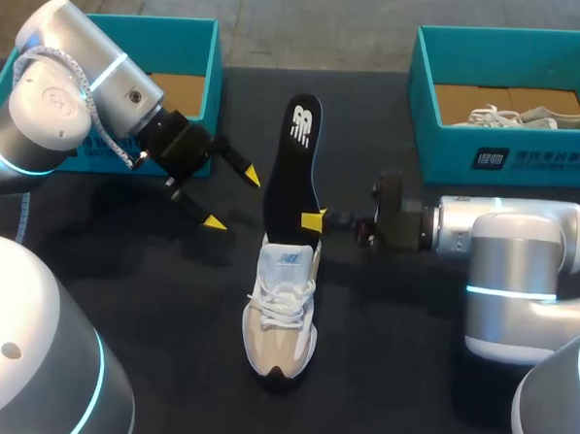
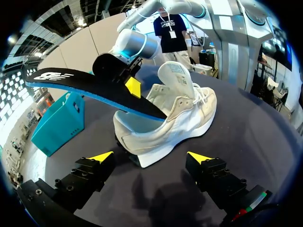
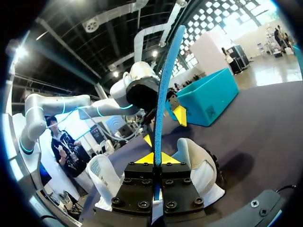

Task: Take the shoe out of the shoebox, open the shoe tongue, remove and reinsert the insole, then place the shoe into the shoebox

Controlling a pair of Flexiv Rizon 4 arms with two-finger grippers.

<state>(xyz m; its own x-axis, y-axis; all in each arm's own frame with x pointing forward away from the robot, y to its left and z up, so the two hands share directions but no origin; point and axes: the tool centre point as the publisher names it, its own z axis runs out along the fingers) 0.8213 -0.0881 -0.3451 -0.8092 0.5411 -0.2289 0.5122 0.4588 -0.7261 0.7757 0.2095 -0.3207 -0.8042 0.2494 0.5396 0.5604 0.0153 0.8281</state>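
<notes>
A white and beige shoe (image 1: pixel 280 314) stands on the dark table with its toe toward the front edge. A black insole (image 1: pixel 295 164) with a blue underside slants up out of the shoe's opening toward the far side. My right gripper (image 1: pixel 314 221) is shut on the insole's edge just above the heel. The right wrist view shows that gripper (image 3: pixel 155 158) clamping the thin insole (image 3: pixel 165 85) edge-on over the shoe (image 3: pixel 196 165). My left gripper (image 1: pixel 233 199) hangs open, left of the insole. In the left wrist view, the left gripper (image 2: pixel 150 157) faces the shoe's (image 2: pixel 175 118) heel side, and nothing is between its fingers.
A teal shoebox (image 1: pixel 197 37) with a cardboard floor stands at the back left behind my left arm. A second teal shoebox (image 1: pixel 423 98) at the back right holds another white shoe (image 1: pixel 519 117). Dark table surface (image 1: pixel 168 308) lies on both sides of the shoe.
</notes>
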